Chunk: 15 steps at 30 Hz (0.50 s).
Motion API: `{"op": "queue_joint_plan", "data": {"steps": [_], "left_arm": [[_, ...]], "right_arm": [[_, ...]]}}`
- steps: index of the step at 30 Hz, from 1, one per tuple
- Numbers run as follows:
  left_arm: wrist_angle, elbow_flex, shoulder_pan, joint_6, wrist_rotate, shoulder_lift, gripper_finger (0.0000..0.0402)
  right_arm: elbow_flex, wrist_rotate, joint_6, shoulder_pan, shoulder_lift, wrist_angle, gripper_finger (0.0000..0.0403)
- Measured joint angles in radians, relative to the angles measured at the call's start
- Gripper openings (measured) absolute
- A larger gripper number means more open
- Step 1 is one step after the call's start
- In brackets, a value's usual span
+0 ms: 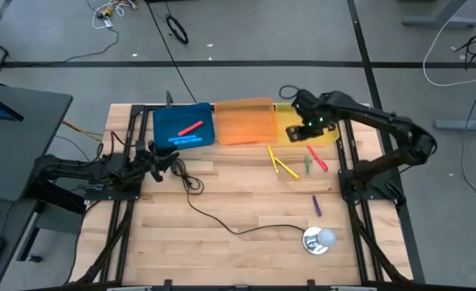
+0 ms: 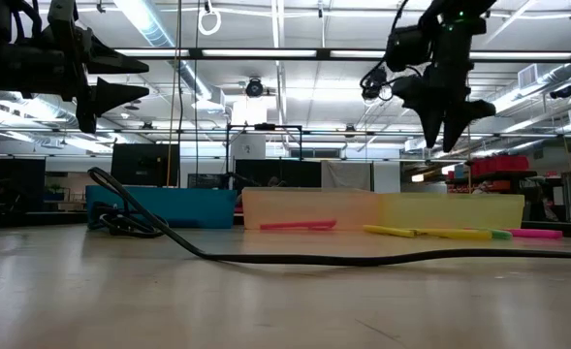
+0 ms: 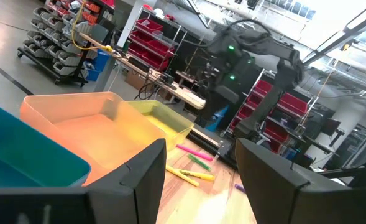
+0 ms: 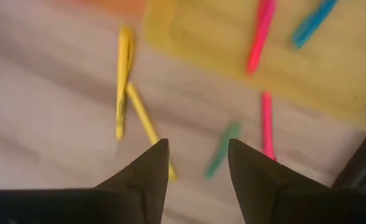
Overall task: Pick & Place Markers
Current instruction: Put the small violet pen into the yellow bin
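Three trays sit side by side at the upper middle of the worktop (image 1: 221, 202): blue tray (image 1: 183, 125), orange tray (image 1: 244, 121), yellow tray (image 1: 290, 121). One red marker (image 1: 191, 128) lies in the blue tray. Two yellow markers (image 1: 280, 164), one green marker (image 1: 307, 166), one pink marker (image 1: 317, 158) and one purple marker (image 1: 317, 205) lie right of centre, with bare wood below them. The right gripper (image 1: 302, 129) hangs over the yellow tray, fingers (image 4: 146, 171) apart and empty. The left gripper (image 1: 175, 164) waits at left, fingers (image 3: 142, 171) apart, empty.

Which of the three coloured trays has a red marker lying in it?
The blue tray, the leftmost of the three. One red marker lies across it, while the orange tray beside it looks empty.
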State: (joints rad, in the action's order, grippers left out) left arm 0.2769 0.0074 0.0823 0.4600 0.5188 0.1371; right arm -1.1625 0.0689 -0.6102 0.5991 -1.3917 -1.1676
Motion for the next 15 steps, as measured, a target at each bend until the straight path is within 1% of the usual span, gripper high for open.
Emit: {"op": "queue_joint_plan", "data": {"steps": [4,6,9,11,15], "left_arm": [[0.0,0.0,0.0,0.0,0.0,0.0,0.02],[0.0,0.0,0.0,0.0,0.0,0.0,0.02],[0.0,0.0,0.0,0.0,0.0,0.0,0.02],[0.0,0.0,0.0,0.0,0.0,0.0,0.02],[0.0,0.0,0.0,0.0,0.0,0.0,0.02]], "right_arm": [[0.0,-0.005,-0.012,-0.104,0.018,-0.049,0.0164],[0.0,-0.037,-0.034,-0.164,0.035,-0.071,0.0164],[0.0,-0.142,-0.116,-0.278,0.067,-0.115,0.0164],[0.0,-0.191,-0.179,-0.349,0.091,-0.142,0.0164],[0.0,-0.209,-0.305,-0.46,0.119,-0.162,0.0165]]}}
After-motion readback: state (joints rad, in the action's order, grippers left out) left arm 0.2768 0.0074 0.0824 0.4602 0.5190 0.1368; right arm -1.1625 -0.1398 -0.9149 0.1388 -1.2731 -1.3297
